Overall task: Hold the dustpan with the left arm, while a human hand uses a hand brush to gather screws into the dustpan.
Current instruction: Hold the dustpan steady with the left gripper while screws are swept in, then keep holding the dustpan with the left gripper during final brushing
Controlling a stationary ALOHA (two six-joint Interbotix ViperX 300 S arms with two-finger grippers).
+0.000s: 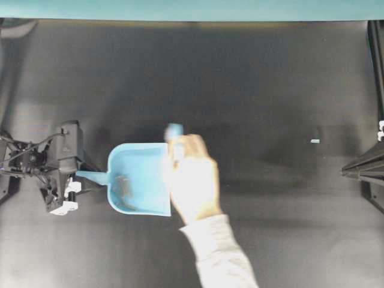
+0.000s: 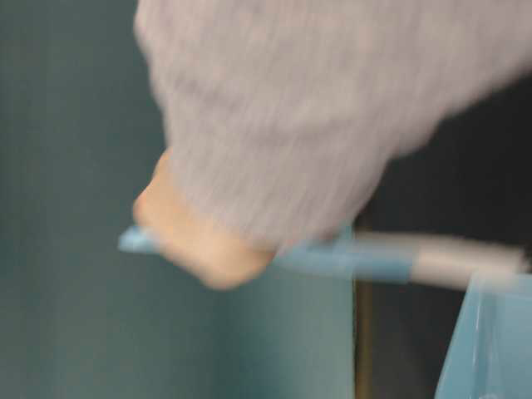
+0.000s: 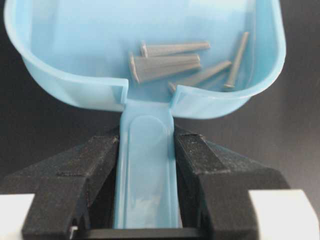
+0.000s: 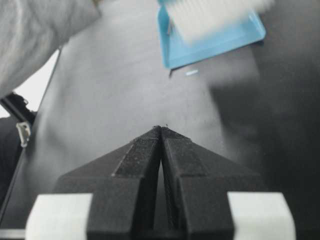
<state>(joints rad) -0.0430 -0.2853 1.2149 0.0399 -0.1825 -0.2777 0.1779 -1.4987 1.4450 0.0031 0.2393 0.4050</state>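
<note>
The light blue dustpan (image 1: 144,162) lies on the dark table left of centre, its handle (image 3: 147,170) pointing left. My left gripper (image 1: 84,175) is shut on that handle, one black finger on each side (image 3: 147,137). Several grey screws (image 3: 170,62) lie inside the dustpan (image 3: 75,60), near its back wall. The human hand (image 1: 192,180) hovers at the pan's open right edge and holds the hand brush (image 1: 174,132), blurred by motion. Its white bristles (image 4: 210,15) are over the dustpan (image 4: 220,42). My right gripper (image 4: 161,128) is shut and empty, parked at the far right (image 1: 347,170).
The white sleeve (image 1: 219,252) reaches in from the bottom edge and fills about a third of the table-level view (image 2: 316,108). A small pale speck (image 1: 315,141) lies on the table to the right. A teal wall (image 1: 192,9) runs along the far edge.
</note>
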